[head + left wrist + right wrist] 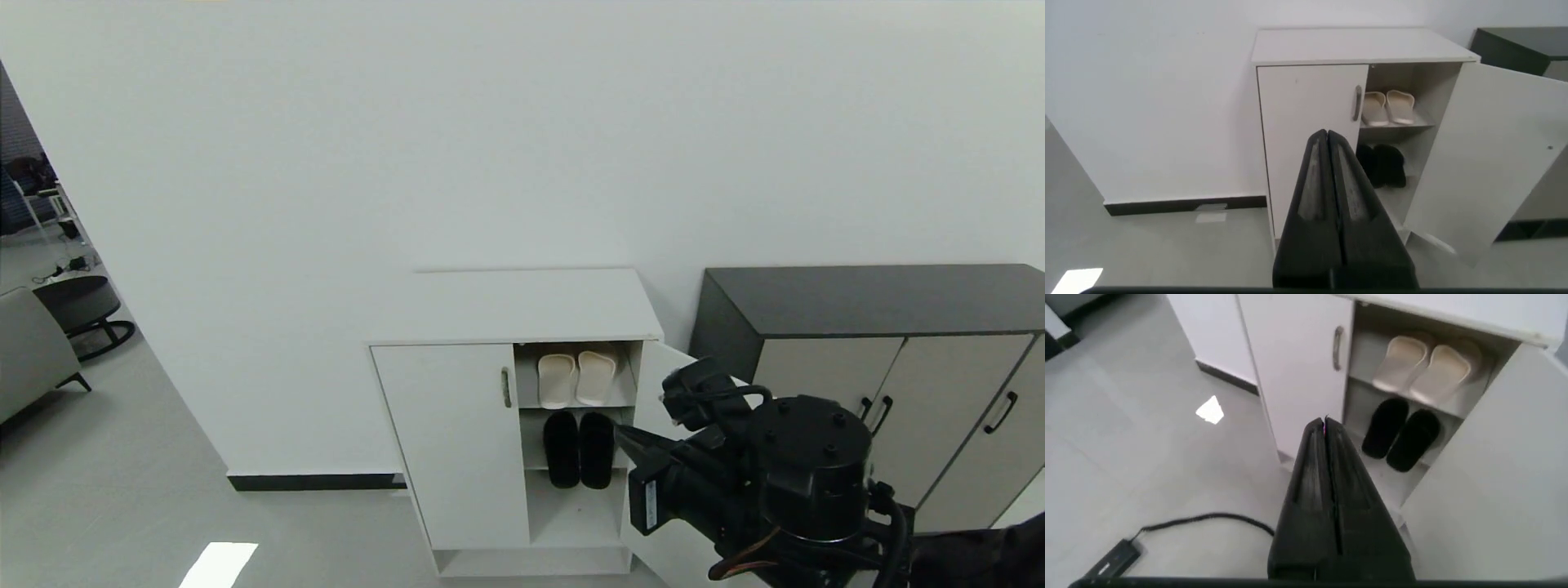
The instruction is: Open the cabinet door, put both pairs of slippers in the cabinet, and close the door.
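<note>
The left hand (1328,139), fingers pressed together on nothing, faces the white shoe cabinet (522,306), whose left door (445,441) is shut. In the open right half, the white slippers (575,377) lie on the top shelf and the black slippers (580,449) on the shelf below, so both pairs look stowed. Only closing the open right door (657,392) seems left, and the right hand (1325,429), also pressed together and empty, is just beside it.
</note>
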Robot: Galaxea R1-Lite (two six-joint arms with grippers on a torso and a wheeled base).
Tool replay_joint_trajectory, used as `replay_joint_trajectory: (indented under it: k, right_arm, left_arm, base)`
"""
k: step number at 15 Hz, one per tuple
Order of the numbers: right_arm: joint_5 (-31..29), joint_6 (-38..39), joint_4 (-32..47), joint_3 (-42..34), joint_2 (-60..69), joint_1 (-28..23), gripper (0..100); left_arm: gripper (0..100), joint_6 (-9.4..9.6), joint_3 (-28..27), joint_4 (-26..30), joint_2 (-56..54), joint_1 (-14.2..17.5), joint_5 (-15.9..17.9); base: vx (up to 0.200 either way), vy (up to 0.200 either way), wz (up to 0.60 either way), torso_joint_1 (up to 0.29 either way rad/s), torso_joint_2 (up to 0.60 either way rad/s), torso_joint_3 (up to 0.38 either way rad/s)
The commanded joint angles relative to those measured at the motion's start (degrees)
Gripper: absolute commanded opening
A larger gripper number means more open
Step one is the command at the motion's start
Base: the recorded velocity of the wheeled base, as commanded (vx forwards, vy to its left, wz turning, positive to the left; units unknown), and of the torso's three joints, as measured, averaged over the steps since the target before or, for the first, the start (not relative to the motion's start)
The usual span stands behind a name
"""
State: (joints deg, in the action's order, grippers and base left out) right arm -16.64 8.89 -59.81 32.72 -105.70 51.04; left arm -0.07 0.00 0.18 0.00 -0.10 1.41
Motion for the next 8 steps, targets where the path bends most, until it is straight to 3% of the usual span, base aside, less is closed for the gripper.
replay_joint_trajectory:
  k: [1, 4, 8]
  right_arm:
    - [-0.1, -0.9, 0.0, 0.2, -1.3, -6.0, 0]
    - [2.8, -5.5, 0.2, 1.3, -3.0, -20.8, 0]
    - [8.8, -5.9, 0.2, 4.2, -6.4, -32.1, 0]
  left_arm:
    - [0, -0.01, 0.0, 0.0, 0.1, 0.0, 0.0]
    - [0, -0.01, 0.0, 0.0, 0.0, 0.0, 0.0]
    - [0, -0.1, 0.0, 0.0, 0.0, 0.0, -0.1]
  base:
    - [0.0, 0.0, 0.0, 0.0, 0.0, 0.0]
    - [0.0, 0.0, 0.0, 0.0, 0.0, 0.0]
    - [0.0, 0.0, 0.0, 0.0, 0.0, 0.0]
